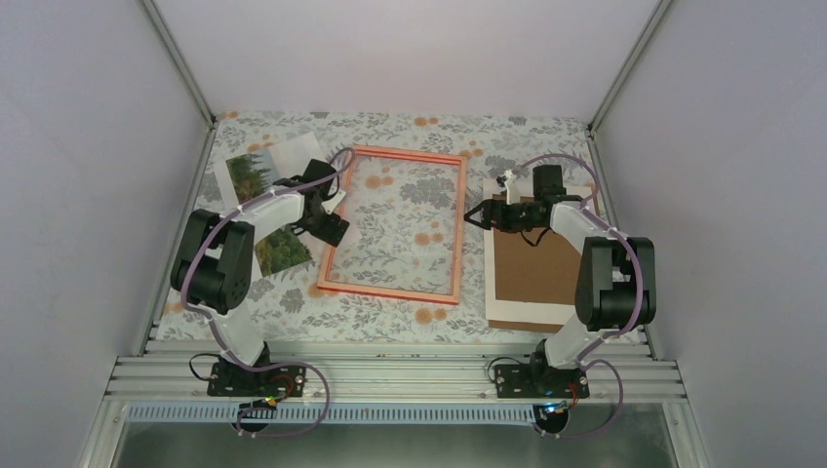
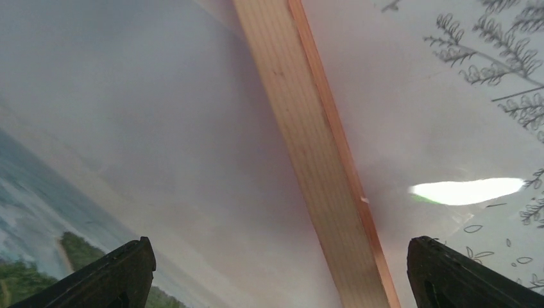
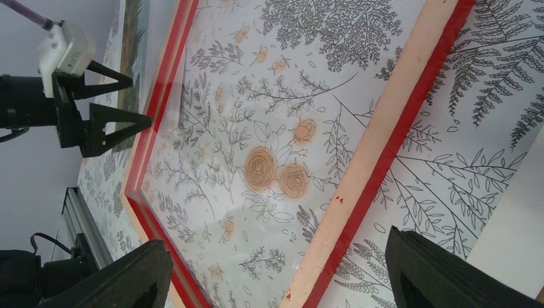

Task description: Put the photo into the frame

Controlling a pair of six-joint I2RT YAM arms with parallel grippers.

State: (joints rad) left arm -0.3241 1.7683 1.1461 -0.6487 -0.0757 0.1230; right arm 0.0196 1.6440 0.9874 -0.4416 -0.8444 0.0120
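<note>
The photo (image 1: 252,175) lies face-up on the tabletop (image 1: 410,125), just beside the left rail of the frame (image 1: 390,290). The left claw (image 1: 335,216) hovers there, spread wide and empty. The right claw (image 1: 474,216) — also open, empty — is by the frame's right rail.

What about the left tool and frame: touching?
Cannot tell. Right wrist view: left tool overlaps the frame edge, but its height above is unclear.

Overhead camera looking down from the near side, both wrist cameras close and low, all sharing the frame (image 1: 388,290)
</note>
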